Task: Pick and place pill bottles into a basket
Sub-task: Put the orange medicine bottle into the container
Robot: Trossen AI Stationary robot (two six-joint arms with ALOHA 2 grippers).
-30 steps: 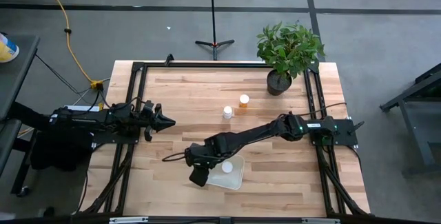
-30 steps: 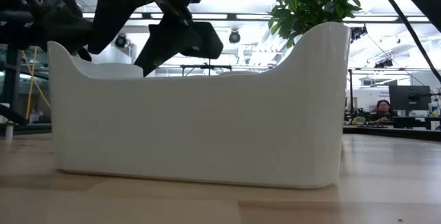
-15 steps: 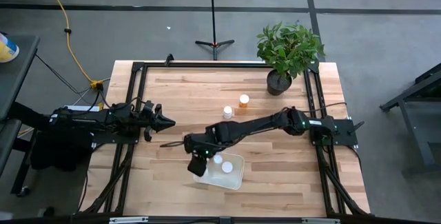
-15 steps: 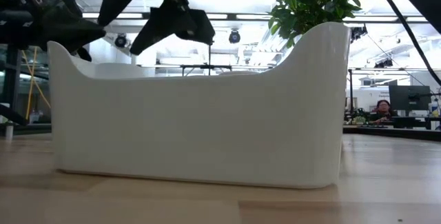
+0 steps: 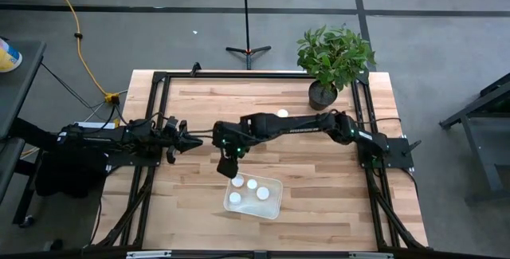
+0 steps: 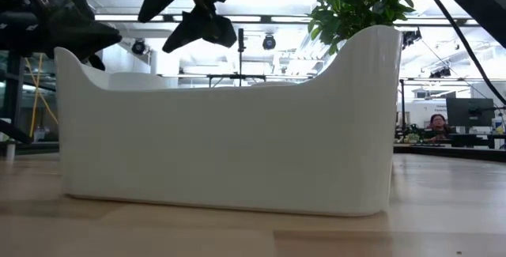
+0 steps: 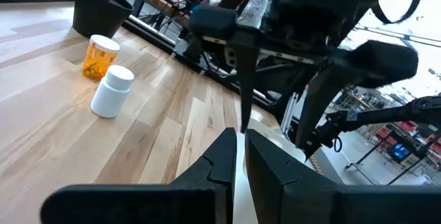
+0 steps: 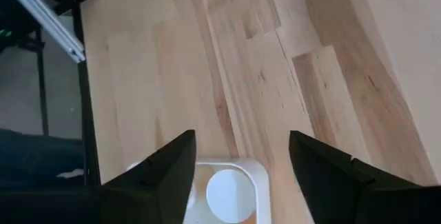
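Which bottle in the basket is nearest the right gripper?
The bottle at the basket's corner nearest the right gripper; the other three lie farther inside.

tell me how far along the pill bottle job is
Done: four white-capped pill bottles sit in the basket. In hand: nothing; the right gripper hangs open and empty just beyond the basket's far edge, while the left gripper waits shut at the table's left. Left: at least two bottles on the table by the black pot.

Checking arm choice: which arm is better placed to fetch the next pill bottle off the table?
Probably right. The right gripper hangs by the basket's edge with jaws open and empty, near the two pill bottles left on the table. The left gripper waits at the left side, jaws shut.
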